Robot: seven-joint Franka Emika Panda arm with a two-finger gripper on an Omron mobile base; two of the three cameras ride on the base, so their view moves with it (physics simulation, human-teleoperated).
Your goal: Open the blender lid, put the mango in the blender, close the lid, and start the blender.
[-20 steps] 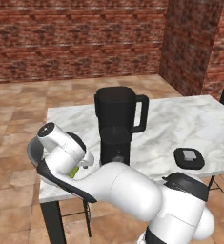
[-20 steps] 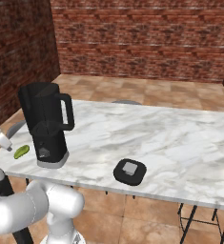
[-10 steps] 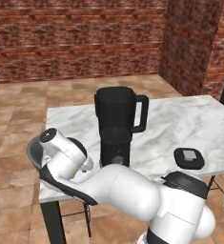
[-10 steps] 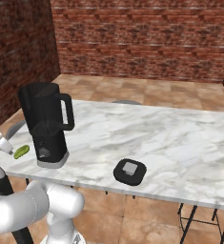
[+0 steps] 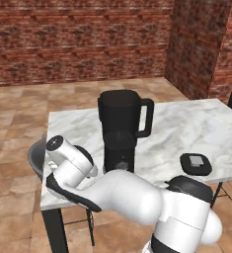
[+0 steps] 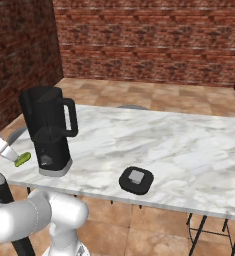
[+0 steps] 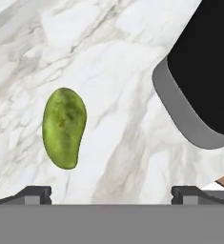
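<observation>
The mango [image 7: 64, 127] lies on the marble tabletop [image 6: 179, 145], close to the tabletop's near edge at its left end, just beside the blender's grey-rimmed base and apart from it by a strip of bare marble. The hand view gives its green, mottled skin and oval outline plainly; in the right base view the mango [image 6: 23, 159] is a small green shape by the tabletop's left corner. The hand [image 7: 111, 193] hangs over the tabletop with its two tips spread wide and nothing between them, released, the mango lying ahead of the tip on that side, untouched. In the right base view the hand [image 6: 11, 156] reaches in from the left edge of the picture, its end just beside the fruit. The blender [image 6: 48, 130] stands upright near the near left corner, its jar open at the top, loop handle turned toward the middle of the tabletop; the left base view shows the blender [image 5: 121, 131] front-on, with the white arm covering the marble in front of it. The blender lid [image 6: 136, 180] rests flat near the near edge, well apart from the blender, grey cap up; the left base view places the lid [image 5: 196, 163] toward the near right corner. The middle and far side of the tabletop are open marble.
</observation>
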